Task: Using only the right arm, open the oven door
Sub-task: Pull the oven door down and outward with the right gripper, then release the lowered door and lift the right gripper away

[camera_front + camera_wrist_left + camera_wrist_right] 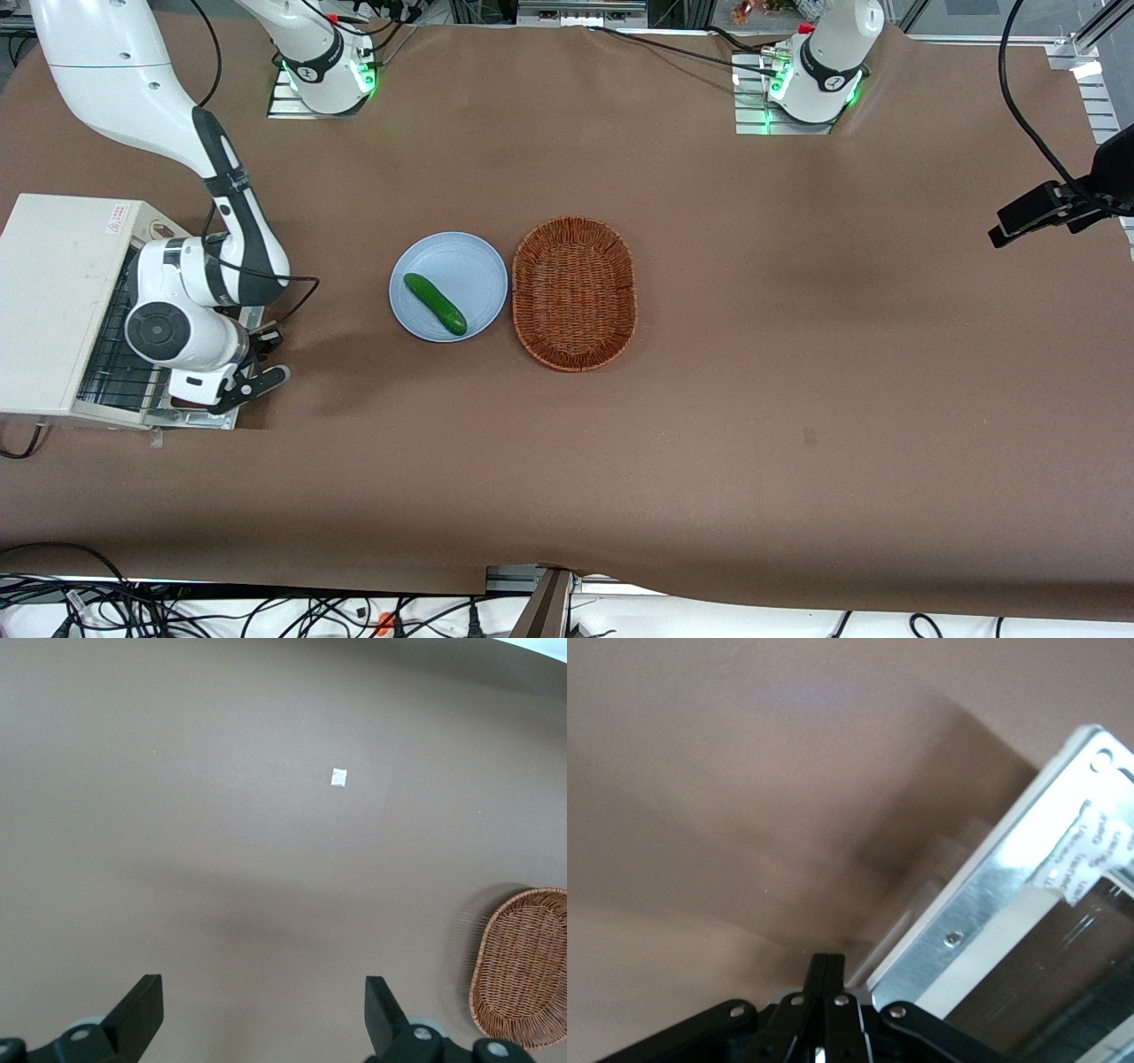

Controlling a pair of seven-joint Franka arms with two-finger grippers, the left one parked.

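Since the oven door (1010,904) is seen folded down nearly flat in front of the cream-white toaster oven (53,301), with the wire rack (111,354) exposed above it, the opening step is judged to be at or near its end. The oven stands at the working arm's end of the table (709,443), and the door's metal frame and dark glass are shown close up in the right wrist view, just beside the gripper (826,979). The fingers (815,974) are seen pressed together there with nothing pinched between them; whether they touch the door's handle cannot be told. What is called for next is judged to be a last downward push if the door is not fully lowered, or else a clean lift away without catching the frame. The right arm (221,186) is bent sharply down over the door, its wrist low and the gripper (257,381) held at the door's outer edge. Toward the table's middle, well apart, a cucumber (435,304) lies on a blue plate (461,257), with a wicker basket (576,292) beside it.
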